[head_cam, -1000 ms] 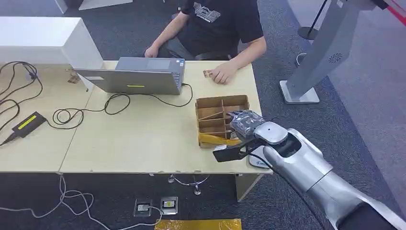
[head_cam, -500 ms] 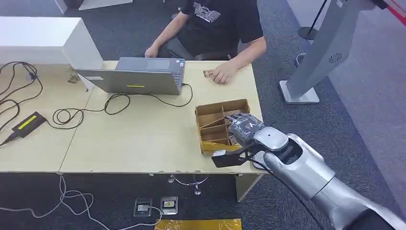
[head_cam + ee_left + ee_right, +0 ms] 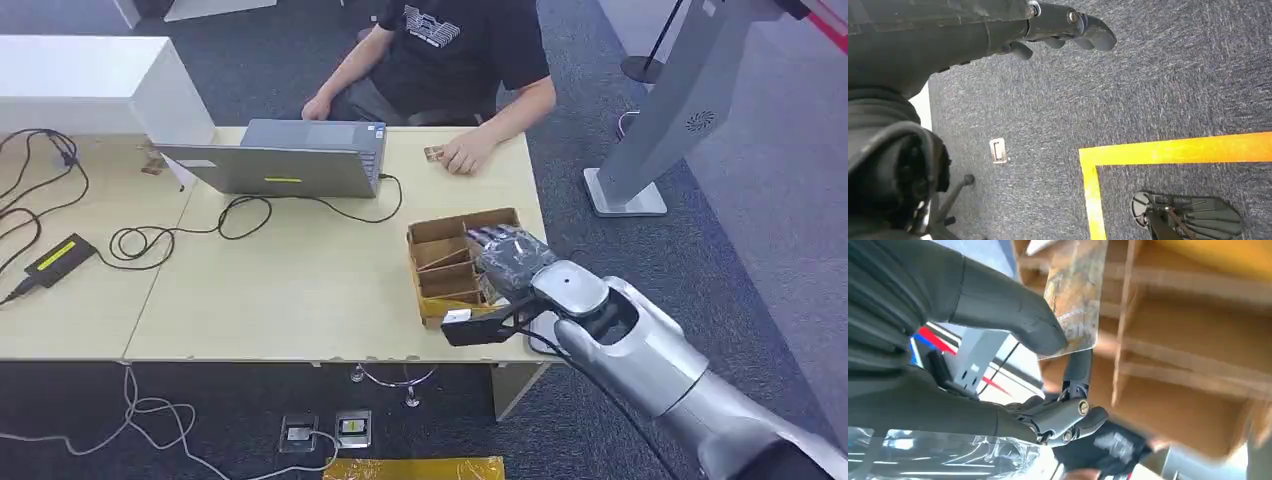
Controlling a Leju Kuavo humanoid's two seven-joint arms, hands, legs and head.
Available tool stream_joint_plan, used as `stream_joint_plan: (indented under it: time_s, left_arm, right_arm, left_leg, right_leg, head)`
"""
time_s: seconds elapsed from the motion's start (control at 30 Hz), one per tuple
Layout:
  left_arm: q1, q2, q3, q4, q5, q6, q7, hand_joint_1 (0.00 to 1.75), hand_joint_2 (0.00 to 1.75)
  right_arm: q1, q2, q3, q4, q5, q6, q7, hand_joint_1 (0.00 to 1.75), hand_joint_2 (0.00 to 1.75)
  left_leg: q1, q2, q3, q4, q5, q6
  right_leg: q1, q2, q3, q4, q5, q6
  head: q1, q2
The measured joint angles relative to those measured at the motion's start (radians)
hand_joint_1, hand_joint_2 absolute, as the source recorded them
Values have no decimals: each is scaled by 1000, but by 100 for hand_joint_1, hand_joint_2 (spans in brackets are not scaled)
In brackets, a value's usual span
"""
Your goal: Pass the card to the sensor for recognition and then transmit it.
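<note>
Card [image 3: 1074, 295] pinched in right robot hand [image 3: 512, 258], lengthwise into cardboard box [image 3: 432, 232].

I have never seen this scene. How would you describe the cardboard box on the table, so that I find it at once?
Look at the pale wooden table and go to its corner nearest the robot's right hand. There sits the cardboard box, brown, open on top and split by dividers into several compartments. It is the only box there; the grey laptop and black cables lie further away.
</note>
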Motion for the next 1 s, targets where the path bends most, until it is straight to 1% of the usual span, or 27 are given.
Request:
stream_joint_plan:
  time_s: [0.07,0.17,0.23,0.37,0.57,0.77,1.0]
  left_arm:
    - [0,0,0,0,0,0,0,0,0]
    - [0,0,0,0,1,0,0,0,0]
    - [0,0,0,0,2,-1,0,0,0]
    - [0,0,0,0,2,-1,-1,0,0]
    - [0,0,0,0,-6,-3,-9,0,0]
    - [0,0,0,0,-13,-3,-11,0,0]
    - [0,0,0,0,-42,-8,-23,0,0]
  right_arm:
    - [-21,0,-18,-14,0,-19,5,175,175]
    - [-61,0,-61,-37,-7,-79,5,175,175]
    - [-88,1,-89,-55,-16,-104,4,175,175]
    - [-135,1,-148,-97,-27,-128,3,175,175]
    - [-154,1,-204,-139,-45,-151,-4,175,175]
    - [-153,1,-223,-155,-48,-165,-6,175,175]
    - [-132,2,-238,-148,-52,-202,-10,175,175]
  left_leg:
    - [0,0,0,0,0,0]
    - [0,0,0,0,0,0]
    - [0,0,0,0,0,0]
    - [0,0,0,0,0,0]
    - [0,0,0,0,0,0]
    - [0,0,0,0,0,0]
    - [0,0,0,0,0,0]
  right_leg:
    - [0,0,0,0,0,0]
    - [0,0,0,0,0,0]
    - [0,0,0,0,0,0]
    - [0,0,0,0,0,0]
    - [0,0,0,0,0,0]
    - [0,0,0,0,0,0]
    - [0,0,0,0,0,0]
  head:
    - [0,0]
    - [0,0]
    - [0,0]
    - [0,0]
    - [0,0]
    - [0,0]
    - [0,0]
